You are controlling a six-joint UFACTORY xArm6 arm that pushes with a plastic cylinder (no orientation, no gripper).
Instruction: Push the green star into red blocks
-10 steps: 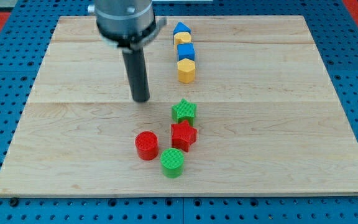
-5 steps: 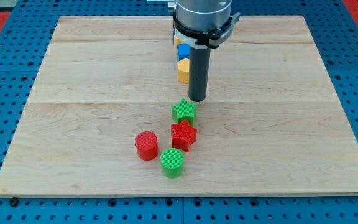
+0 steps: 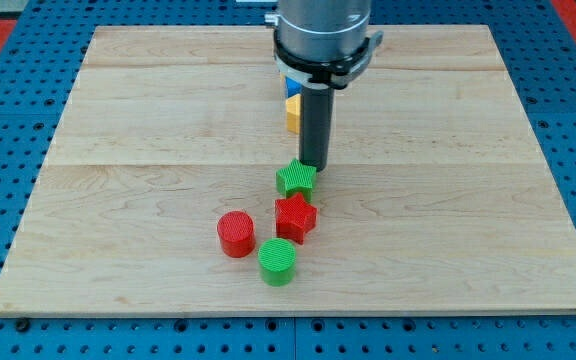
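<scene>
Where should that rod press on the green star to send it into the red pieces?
On the green star's top-right edge, coming from the view's top, where my tip already sits. The red star lies just below it and the red cylinder lower left, so pushing downward and slightly left should work.

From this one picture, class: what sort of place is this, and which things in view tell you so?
Probably a robotics lab bench set up for pushing tests. A plain wooden board lies on a blue perforated panel, toy-like blocks such as the green star and red star sit on it, and my tip stands just above the green star.
</scene>
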